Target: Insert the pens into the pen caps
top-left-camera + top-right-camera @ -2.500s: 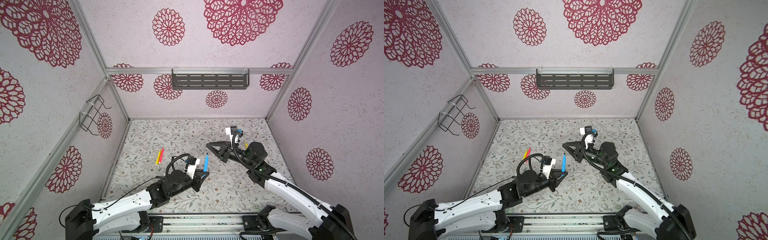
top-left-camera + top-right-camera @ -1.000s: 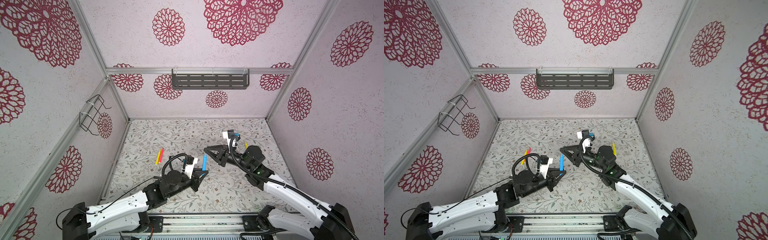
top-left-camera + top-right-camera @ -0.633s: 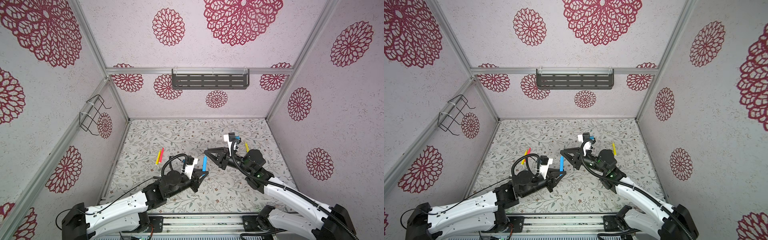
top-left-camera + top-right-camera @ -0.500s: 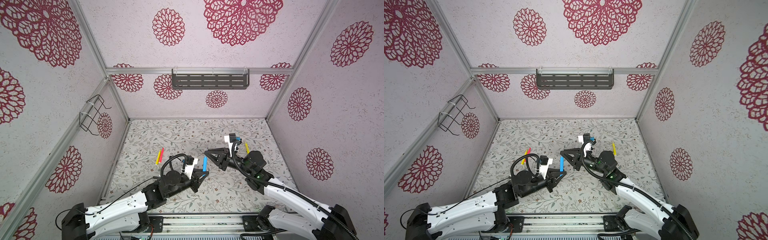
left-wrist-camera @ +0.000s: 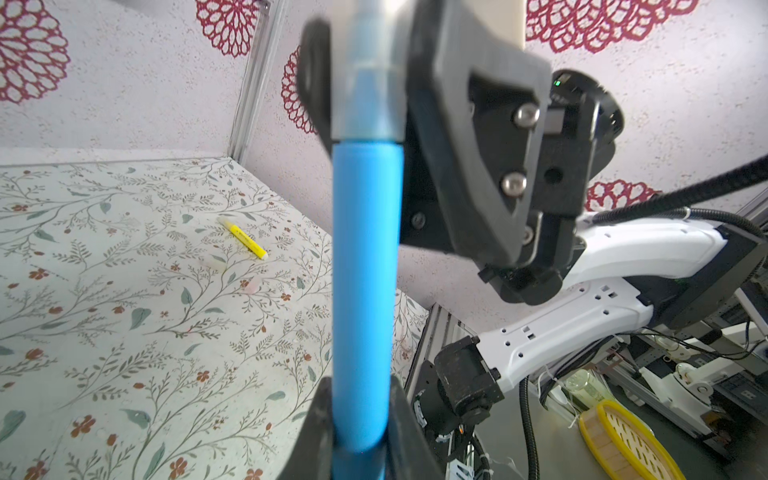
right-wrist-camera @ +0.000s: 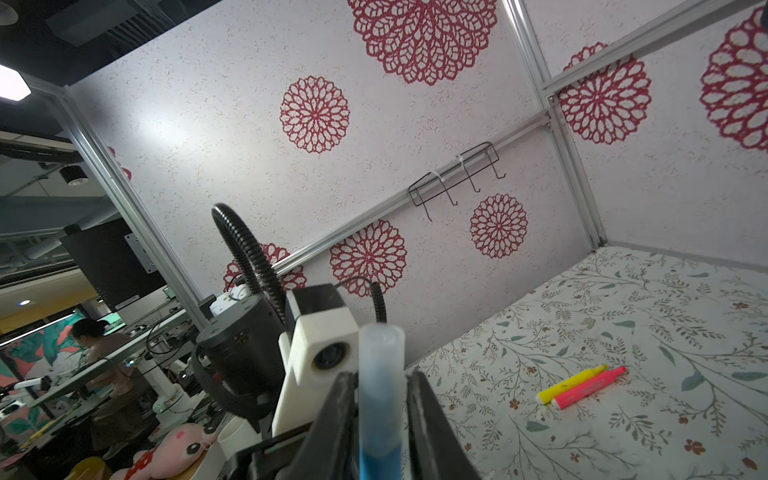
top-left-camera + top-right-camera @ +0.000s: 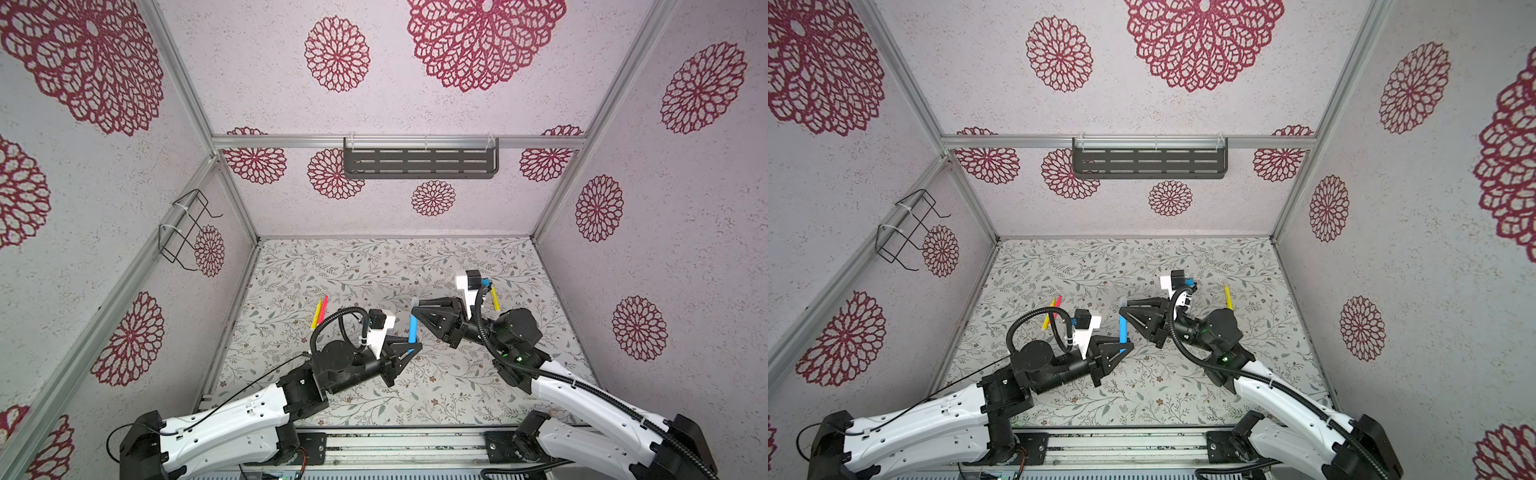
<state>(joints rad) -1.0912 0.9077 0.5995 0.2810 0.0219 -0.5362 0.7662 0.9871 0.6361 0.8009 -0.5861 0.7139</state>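
Above worktop (image 7: 332, 266): left hand (image 7: 417, 345) clenched on blue pen (image 7: 412, 333), upright. Right hand (image 7: 414, 310) just above it, jaws parted either side of clear cap (image 6: 380, 353), seated over pen tip. Capping looks complete; next: back right hand off straight, check seating.

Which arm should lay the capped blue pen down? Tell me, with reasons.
Left. The left gripper is shut on the lower end of the blue pen and carries it upright. The right gripper has its jaws slightly apart around the clear cap at the top, apparently not gripping.
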